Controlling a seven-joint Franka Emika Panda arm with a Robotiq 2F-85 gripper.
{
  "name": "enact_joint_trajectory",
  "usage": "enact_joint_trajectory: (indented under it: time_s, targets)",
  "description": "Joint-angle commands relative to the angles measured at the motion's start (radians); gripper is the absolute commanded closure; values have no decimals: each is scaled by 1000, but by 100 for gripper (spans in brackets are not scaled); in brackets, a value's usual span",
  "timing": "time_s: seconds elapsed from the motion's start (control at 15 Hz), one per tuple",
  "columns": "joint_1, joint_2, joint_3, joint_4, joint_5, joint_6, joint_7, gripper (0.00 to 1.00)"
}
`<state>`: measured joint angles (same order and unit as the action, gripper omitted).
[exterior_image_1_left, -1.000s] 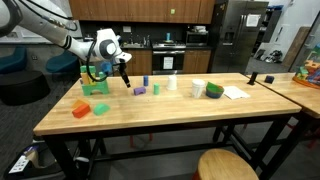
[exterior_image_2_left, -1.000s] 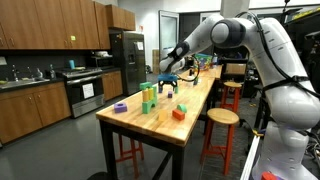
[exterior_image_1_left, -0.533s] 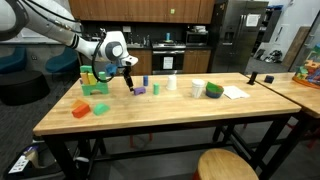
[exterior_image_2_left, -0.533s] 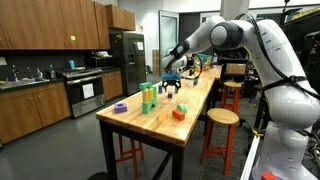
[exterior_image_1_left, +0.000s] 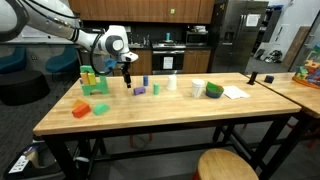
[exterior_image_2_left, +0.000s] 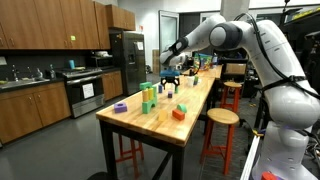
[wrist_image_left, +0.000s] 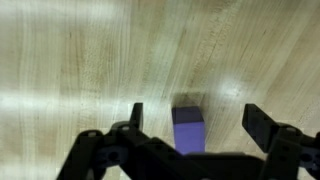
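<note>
**Wooden bench and single arm, both exterior views and wrist view.** The long wooden bench (exterior_image_1_left: 175, 118) fills the middle of the kitchen scene and carries small coloured pieces along its top. The white arm (exterior_image_1_left: 62, 30) reaches in over one end of the bench; it also shows in an exterior view (exterior_image_2_left: 226, 32) from the far end.

A stack of green blocks (exterior_image_1_left: 95, 83) stands just beside the wrist. Nearer the bench's front edge lie an orange block (exterior_image_1_left: 81, 108) and a green block (exterior_image_1_left: 101, 108). Toward the other end are a white cup (exterior_image_1_left: 197, 89), a green tub (exterior_image_1_left: 214, 90) and a sheet of paper (exterior_image_1_left: 236, 92), well apart from the arm.

The fingers (wrist_image_left: 258, 122) point straight down and are spread as wide as they go, gripping nothing and clear of the bench top.

The purple block (wrist_image_left: 187, 130) lies flat on the bench. In the wrist view it sits in the gap between the two fingers, nearer one of them and touching neither. In an exterior view the purple block (exterior_image_1_left: 140, 90) lies close to the fingers (exterior_image_1_left: 127, 80), with a small blue block (exterior_image_1_left: 146, 81) just behind it.
</note>
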<state>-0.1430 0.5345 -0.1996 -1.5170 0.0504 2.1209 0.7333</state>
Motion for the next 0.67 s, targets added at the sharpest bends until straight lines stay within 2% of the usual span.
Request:
enact_joint_trajectory:
  time_s: [0.0, 0.27, 0.6]
  targets:
    - [11, 55, -16, 71, -28, -11, 1, 0]
    - [26, 149, -57, 148, -111, -10, 61, 0]
    - [17, 249, -79, 241, -133, -25, 87, 0]
